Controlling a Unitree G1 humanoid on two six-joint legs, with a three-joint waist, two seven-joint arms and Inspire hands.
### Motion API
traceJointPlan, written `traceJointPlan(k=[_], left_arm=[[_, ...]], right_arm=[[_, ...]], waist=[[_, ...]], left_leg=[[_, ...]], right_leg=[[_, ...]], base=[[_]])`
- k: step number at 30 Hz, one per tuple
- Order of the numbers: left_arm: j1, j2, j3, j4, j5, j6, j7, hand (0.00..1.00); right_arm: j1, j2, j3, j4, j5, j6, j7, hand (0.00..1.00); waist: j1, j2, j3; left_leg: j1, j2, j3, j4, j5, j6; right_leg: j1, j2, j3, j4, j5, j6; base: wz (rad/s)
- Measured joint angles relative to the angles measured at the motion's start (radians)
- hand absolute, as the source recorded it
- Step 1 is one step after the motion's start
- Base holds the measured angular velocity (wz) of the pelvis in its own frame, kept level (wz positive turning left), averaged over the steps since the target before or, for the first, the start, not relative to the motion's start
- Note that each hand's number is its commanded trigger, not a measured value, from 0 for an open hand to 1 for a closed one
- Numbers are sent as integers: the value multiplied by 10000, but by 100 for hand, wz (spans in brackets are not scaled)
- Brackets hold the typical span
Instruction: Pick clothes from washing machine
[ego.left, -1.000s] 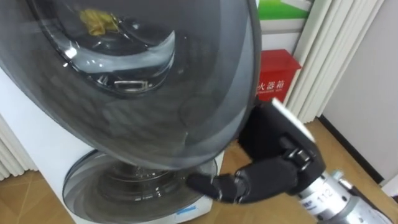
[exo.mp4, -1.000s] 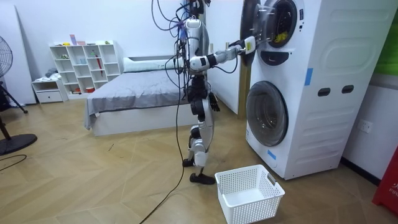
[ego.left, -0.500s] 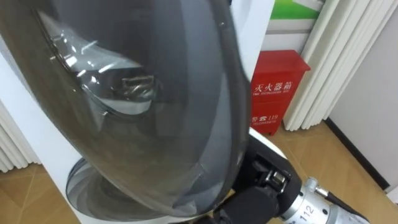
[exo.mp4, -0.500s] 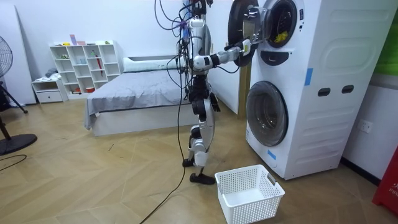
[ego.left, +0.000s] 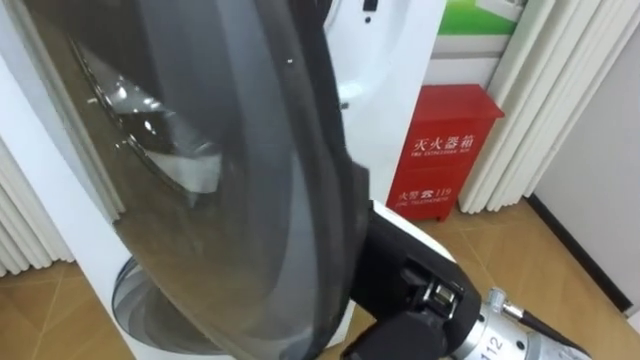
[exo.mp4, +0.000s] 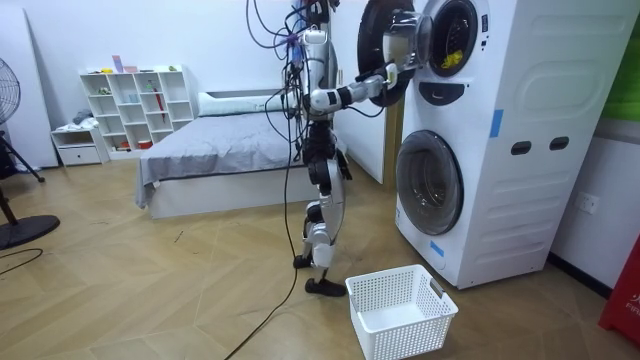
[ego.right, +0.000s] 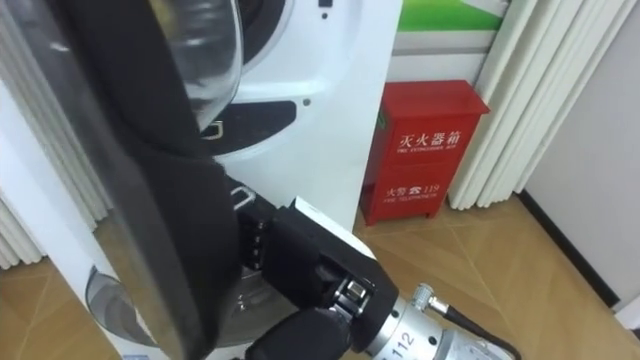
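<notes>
Now right hand (ego.right: 312, 260) at door (ego.left: 200, 180) edge — grasp indiscernible; yellow clothes (exo.mp4: 447, 61) inside drum (exo.mp4: 455, 30) beyond.

Washers: two, stacked. Upper washer (exo.mp4: 475, 45) beside right hand (ego.left: 405, 325), lower washer (exo.mp4: 485, 200) below hand.
Round doors: two. Upper door (ego.left: 200, 200) at hand, lower door (exo.mp4: 430, 182) beneath hand.
Laundry basket (exo.mp4: 392, 330): one, on floor well below hand.
Red box (ego.left: 447, 150): one.
Yellow garment (exo.mp4: 447, 58): one, beyond hand.
</notes>
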Motion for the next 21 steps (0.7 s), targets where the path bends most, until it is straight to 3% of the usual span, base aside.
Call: traceJointPlan(k=[7,14,21], left_arm=[[29,14,10,-24,0,2,-88,0],[21,99,16,-42,0,-6,-73,0],[46,147,22,-33,0,-6,-64,0]], right_arm=[[85,6,59,0,-17,-37,98,0],[72,10,722,32,-24,-32,290,0],[59,6,1130,129,-155,-2,493,0]], waist=[[224,-109,3],[795,-361,16],[1131,-385,27]], left_leg=[[-44,12,-103,32,34,-57],[-144,-7,-352,102,34,-58],[-300,-191,-812,102,38,-46]], right_leg=[[28,-16,-167,4,-38,-35],[33,-21,-258,-26,-51,-50],[55,-214,-603,-16,-139,106]], base=[[8],[6],[20]])
